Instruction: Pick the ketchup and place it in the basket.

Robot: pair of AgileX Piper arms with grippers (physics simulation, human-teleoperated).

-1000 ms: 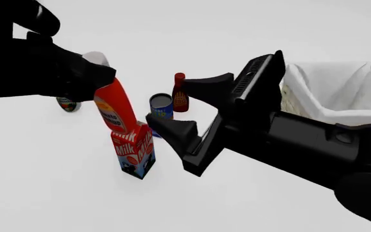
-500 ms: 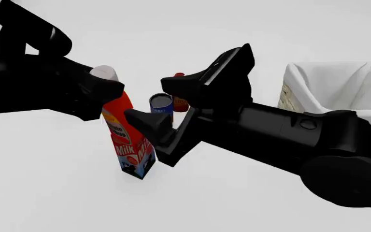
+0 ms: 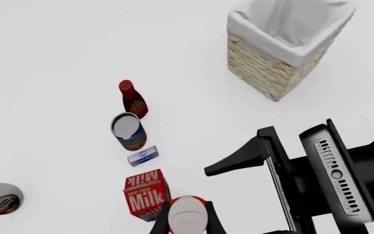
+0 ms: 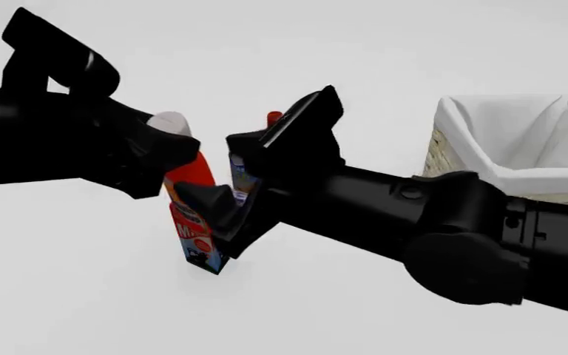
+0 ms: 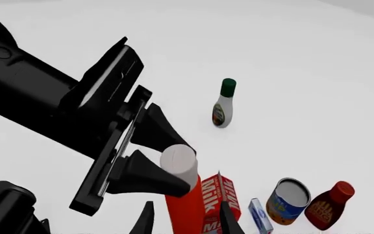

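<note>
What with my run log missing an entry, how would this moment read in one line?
left end effector: shut on ketchup | right end effector: open, flanking ketchup | basket: no ketchup inside

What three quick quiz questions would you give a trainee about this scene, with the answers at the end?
1. Fill in: the right gripper has its jaws ___.
2. Which one grips the ketchup at its cap? A: left gripper. B: right gripper. C: neither.
3. True or false: the ketchup is already in the basket.
Key: 1 open; 2 A; 3 false.
</note>
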